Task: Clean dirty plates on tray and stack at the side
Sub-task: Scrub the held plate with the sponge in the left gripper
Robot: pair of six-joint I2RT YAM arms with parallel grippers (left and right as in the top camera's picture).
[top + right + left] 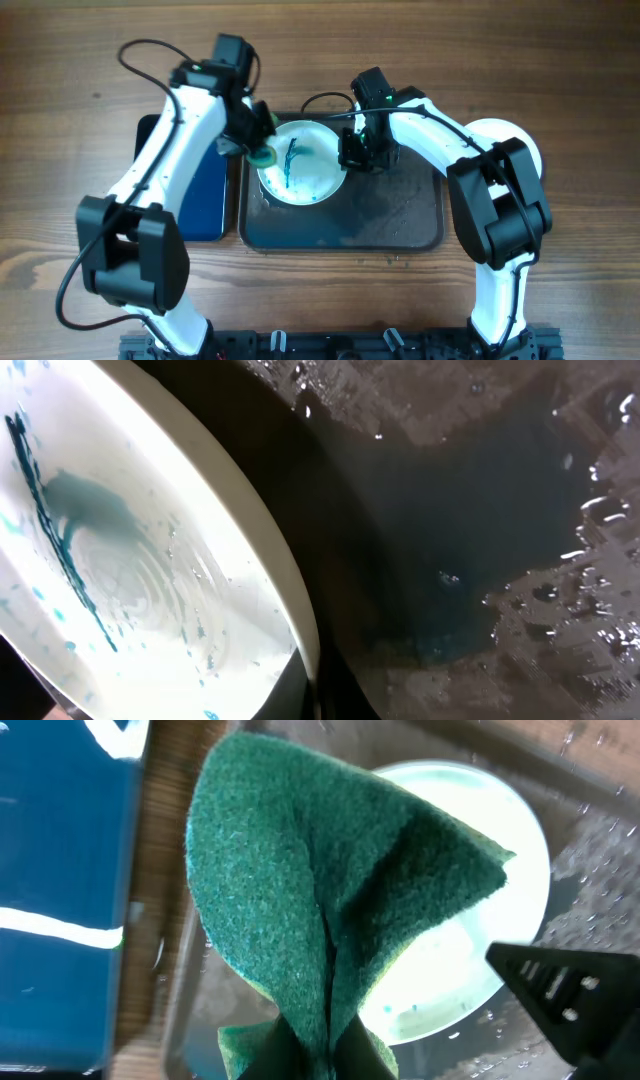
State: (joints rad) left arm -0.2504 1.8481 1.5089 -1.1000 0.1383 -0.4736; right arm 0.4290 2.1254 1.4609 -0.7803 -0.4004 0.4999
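One dirty plate [302, 165], white with blue-teal streaks, sits tilted at the left end of the dark grey tray [400, 215]. My right gripper [358, 152] is shut on the plate's right rim; the right wrist view shows the streaked plate [130, 580] with the rim between the fingers [318, 695]. My left gripper [250, 140] is shut on a folded green sponge [262, 155] at the plate's left edge. In the left wrist view the sponge [320, 890] covers much of the plate [470, 950].
A glossy blue tray [200, 195] lies left of the grey tray. A white plate [510, 140] lies on the wood at the right, partly hidden by my right arm. The grey tray's floor is wet [480, 540].
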